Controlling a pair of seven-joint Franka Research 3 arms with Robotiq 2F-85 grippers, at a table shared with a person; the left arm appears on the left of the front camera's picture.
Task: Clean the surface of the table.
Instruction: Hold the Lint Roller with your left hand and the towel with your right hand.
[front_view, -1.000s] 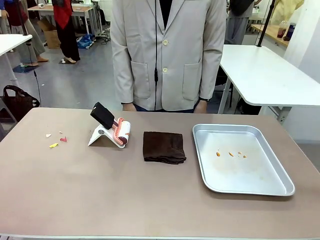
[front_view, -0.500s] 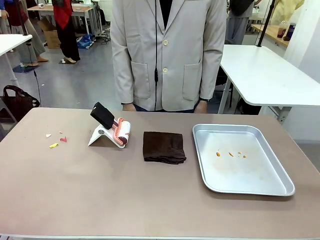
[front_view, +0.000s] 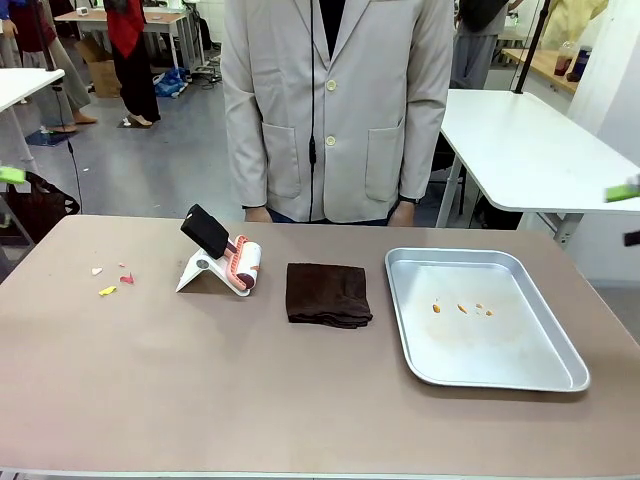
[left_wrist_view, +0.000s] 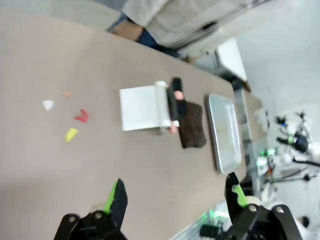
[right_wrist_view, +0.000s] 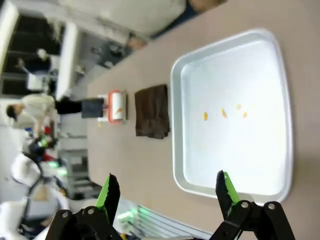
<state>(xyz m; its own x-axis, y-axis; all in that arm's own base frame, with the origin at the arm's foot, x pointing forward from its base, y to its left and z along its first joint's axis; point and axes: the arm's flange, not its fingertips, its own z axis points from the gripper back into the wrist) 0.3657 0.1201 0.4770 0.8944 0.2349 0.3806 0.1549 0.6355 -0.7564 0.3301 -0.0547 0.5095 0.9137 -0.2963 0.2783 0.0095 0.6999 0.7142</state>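
A wide brown worktop (front_view: 300, 410) stretched across the front view, with a person (front_view: 335, 110) in a pale jacket standing at its far edge. Near the worktop's left end lay a few small scraps (front_view: 108, 290), yellow, red and white, well apart from everything else. Toward the middle a roller (front_view: 225, 262) leaned on a white stand with its black handle tilted up. A folded dark cloth (front_view: 328, 293) lay just beside it. On the right sat a metal tray (front_view: 500, 350) holding some orange crumbs (front_view: 460, 308). The left hand (left_wrist_view: 175, 186) hung high above the worktop, released and empty, looking down on the scraps and roller. The right hand (right_wrist_view: 167, 181) hung above the tray, also released and empty. Cleaning appeared not yet begun, as the scraps lay untouched and no tool was held. The next move probably called for a hand to come down and take a tool, most likely the right, with its jaws coming down onto the folded cloth.
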